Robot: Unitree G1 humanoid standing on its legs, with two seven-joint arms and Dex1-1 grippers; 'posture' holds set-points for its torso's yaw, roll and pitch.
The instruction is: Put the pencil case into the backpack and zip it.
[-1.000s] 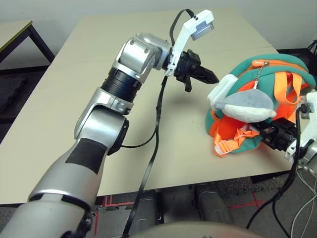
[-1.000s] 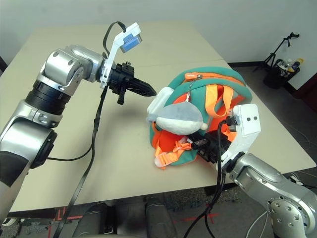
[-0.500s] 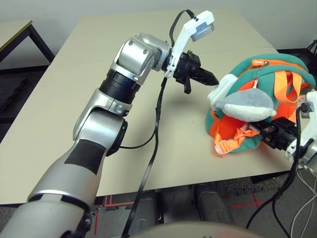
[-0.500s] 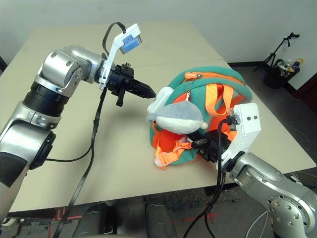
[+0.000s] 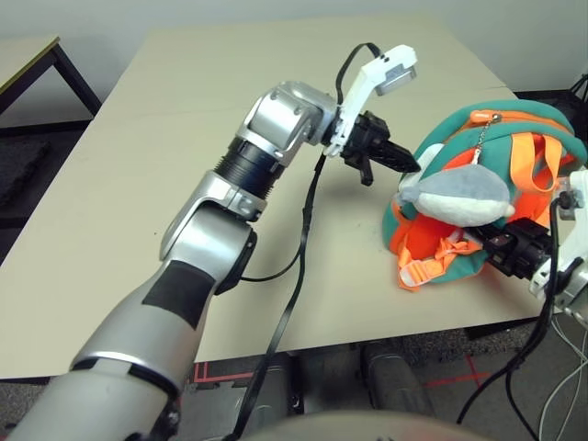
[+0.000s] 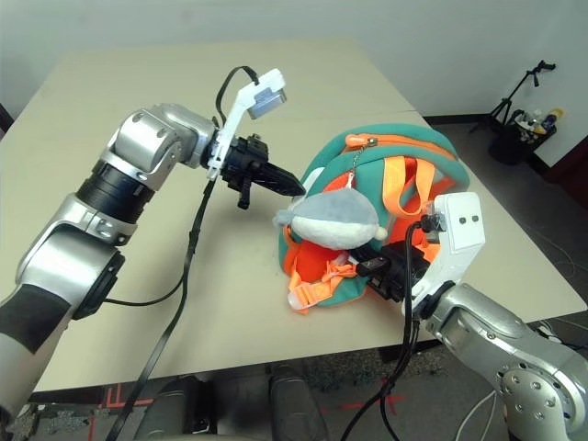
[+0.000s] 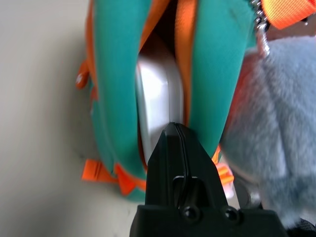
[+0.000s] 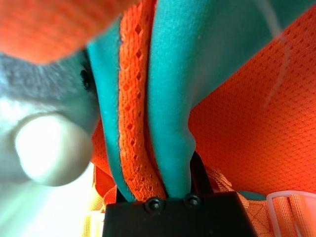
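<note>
The orange and teal backpack [image 5: 514,129] lies at the table's right edge, with a grey-and-white plush toy [image 5: 459,195] resting on its front. My left gripper [image 5: 407,163] is shut, and its tip presses at the backpack's open left side. In the left wrist view the white pencil case [image 7: 158,98] sits inside the opening between the teal walls, right ahead of the shut gripper [image 7: 175,129]. My right gripper [image 6: 372,271] is shut on the backpack's near lower edge, and teal fabric with orange trim [image 8: 168,148] runs down between its fingers.
The beige table [image 5: 138,184] stretches wide to the left of the backpack. A black cable [image 5: 303,230] hangs from my left wrist to the table's front edge. A tripod and bottles [image 6: 519,119] stand on the floor at far right. Another table's corner [image 5: 28,55] shows at far left.
My left gripper has moved right to the backpack's opening. The white case that stuck out of the side is now pushed in. The right arm has not moved.
</note>
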